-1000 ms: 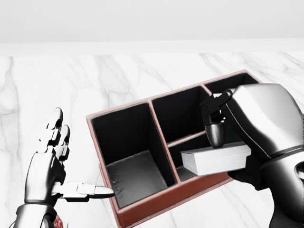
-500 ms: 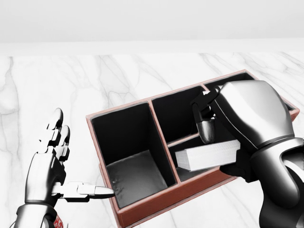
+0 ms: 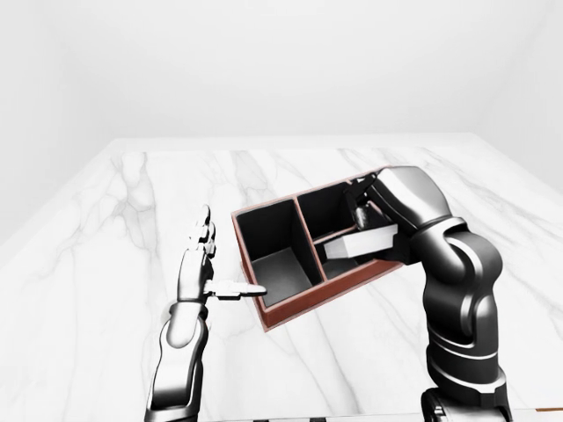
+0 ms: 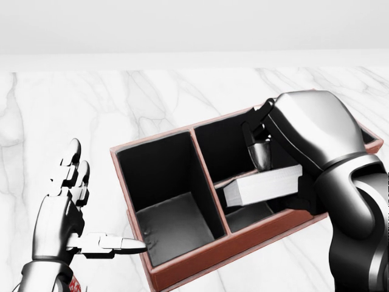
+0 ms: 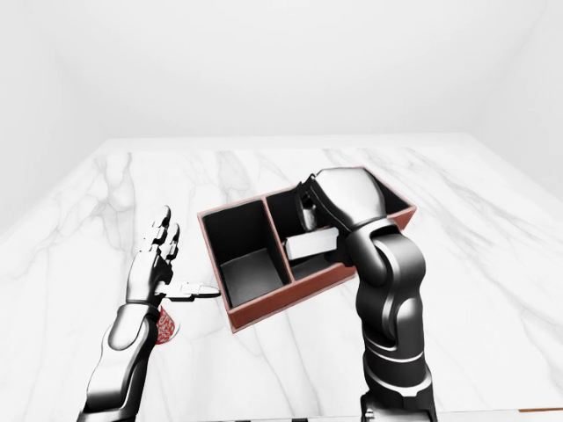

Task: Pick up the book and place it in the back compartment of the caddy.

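White marble table, red-brown caddy resting on it, near its middle

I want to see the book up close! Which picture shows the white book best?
The head view. There the flat white book is biggest, held in the shiny grey right hand over the reddish-brown box caddy with black compartments. The left-eye and right-eye views show it too, but as a tiny pale sliver partly behind the arm.

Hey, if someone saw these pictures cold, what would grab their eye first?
Probably the big dark right hand at the head view's right, gripping a white book held over the red-brown caddy with black compartments. Next, the left hand at lower left, fingers spread open beside the caddy's corner on the white marble table.
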### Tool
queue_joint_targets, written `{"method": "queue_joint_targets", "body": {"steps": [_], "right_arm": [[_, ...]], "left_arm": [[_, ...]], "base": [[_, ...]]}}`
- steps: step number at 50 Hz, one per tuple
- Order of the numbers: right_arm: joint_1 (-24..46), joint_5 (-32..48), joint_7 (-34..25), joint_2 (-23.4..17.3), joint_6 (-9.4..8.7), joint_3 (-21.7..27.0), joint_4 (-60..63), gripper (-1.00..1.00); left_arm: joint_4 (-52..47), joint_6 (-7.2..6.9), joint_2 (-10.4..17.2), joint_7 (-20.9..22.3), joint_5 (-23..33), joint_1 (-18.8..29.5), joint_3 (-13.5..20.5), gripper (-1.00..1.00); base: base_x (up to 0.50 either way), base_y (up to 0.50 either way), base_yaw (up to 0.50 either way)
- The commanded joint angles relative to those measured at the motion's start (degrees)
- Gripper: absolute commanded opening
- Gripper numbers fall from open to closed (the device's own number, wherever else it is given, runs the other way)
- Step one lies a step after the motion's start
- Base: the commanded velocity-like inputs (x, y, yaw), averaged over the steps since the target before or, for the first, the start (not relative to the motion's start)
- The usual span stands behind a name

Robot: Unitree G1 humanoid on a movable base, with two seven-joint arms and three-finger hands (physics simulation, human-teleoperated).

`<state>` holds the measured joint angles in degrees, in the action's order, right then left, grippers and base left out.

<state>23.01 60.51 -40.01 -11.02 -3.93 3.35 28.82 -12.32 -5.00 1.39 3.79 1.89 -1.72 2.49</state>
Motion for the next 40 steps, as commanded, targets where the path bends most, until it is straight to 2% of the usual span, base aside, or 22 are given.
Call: {"method": "queue_joint_targets", "body": {"steps": [1, 37, 40], "right_arm": [[2.31, -0.57, 0.01, -1.00, 1.37, 0.58, -2.73, -1.00], [4.13, 1.00, 0.01, -0.08, 5.36, -1.16, -12.92, -1.00], [4.39, 1.06, 0.01, -0.02, 5.16, -1.16, -13.04, -1.00]], "left_arm": [[0.32, 0.00, 0.01, -0.04, 0.02, 0.07, 0.00, 1.00], [-0.21, 0.00, 0.04, -0.11, 0.26, -0.06, 0.03, 1.00], [0.49, 0.00, 0.01, -0.21, 0.39, 0.04, 0.00, 1.00]], "base": [[0.00, 0.00, 0.00], [0.00, 0.00, 0.00], [0.00, 0.00, 0.00]]}}
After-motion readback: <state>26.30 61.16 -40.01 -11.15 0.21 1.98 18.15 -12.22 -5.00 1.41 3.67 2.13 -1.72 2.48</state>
